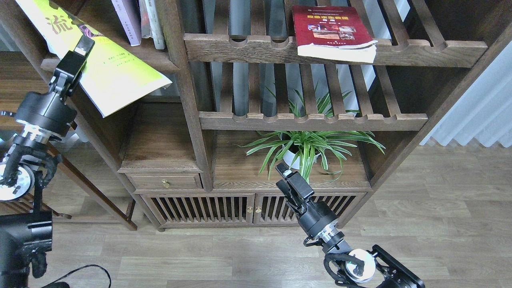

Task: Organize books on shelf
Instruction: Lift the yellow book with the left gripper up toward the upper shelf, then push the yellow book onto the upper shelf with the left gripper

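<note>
My left gripper (82,47) is shut on the yellow-green book (116,76), which hangs tilted in the air in front of the shelf (160,62) at the upper left, its top edge cut off by the view. On that flat board the lavender-white book (127,20) stands upright beside other thin spines (154,24). The dark red book (330,32) lies flat on the upper slatted rack (248,48), overhanging its front rail. My right gripper (286,176) hovers low in front of the plant, fingers close together with nothing between them.
A potted spider plant (308,146) stands in the lower compartment just behind my right gripper. A second slatted rack (312,120) runs below the first. A small drawer (164,183) and slatted cabinet doors (248,210) sit under it. A white curtain (480,116) hangs at the right.
</note>
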You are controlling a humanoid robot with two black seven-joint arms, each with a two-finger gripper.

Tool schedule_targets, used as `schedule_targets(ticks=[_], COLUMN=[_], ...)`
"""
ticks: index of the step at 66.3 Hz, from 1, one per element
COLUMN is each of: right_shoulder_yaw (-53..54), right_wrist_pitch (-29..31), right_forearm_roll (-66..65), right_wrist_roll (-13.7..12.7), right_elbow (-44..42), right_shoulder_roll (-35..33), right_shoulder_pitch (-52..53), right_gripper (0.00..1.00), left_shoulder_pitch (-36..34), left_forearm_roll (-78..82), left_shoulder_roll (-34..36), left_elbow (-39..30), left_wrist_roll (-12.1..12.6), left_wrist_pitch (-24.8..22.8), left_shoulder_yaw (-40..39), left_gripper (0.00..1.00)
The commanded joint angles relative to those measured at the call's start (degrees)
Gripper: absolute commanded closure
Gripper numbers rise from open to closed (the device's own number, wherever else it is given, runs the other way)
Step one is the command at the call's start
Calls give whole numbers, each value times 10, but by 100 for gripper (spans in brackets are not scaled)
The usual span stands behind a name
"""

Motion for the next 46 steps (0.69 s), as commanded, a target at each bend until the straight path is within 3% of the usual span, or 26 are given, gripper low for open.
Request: schedule_targets(ticks=[1, 25, 46], right_shoulder_yaw=[0, 0, -2], right_wrist_pitch=[0, 0, 0], right_forearm_roll=[0, 0, -1], right_wrist_roll=[0, 0, 0], right_elbow=[0, 0, 0], right_shoulder_roll=[0, 0, 0], right_shoulder_pitch=[-1, 0, 0], right_gripper=[1, 1, 1], left_shoulder_pitch=[-14, -17, -45], left_forearm_roll=[7, 7, 13], left_shoulder_roll=[0, 0, 48], left_elbow=[5, 12, 12], left_wrist_roll=[0, -1, -1], left_wrist_pitch=[0, 0, 0], left_shoulder_yaw=[4, -24, -27], left_gripper=[100, 100, 100])
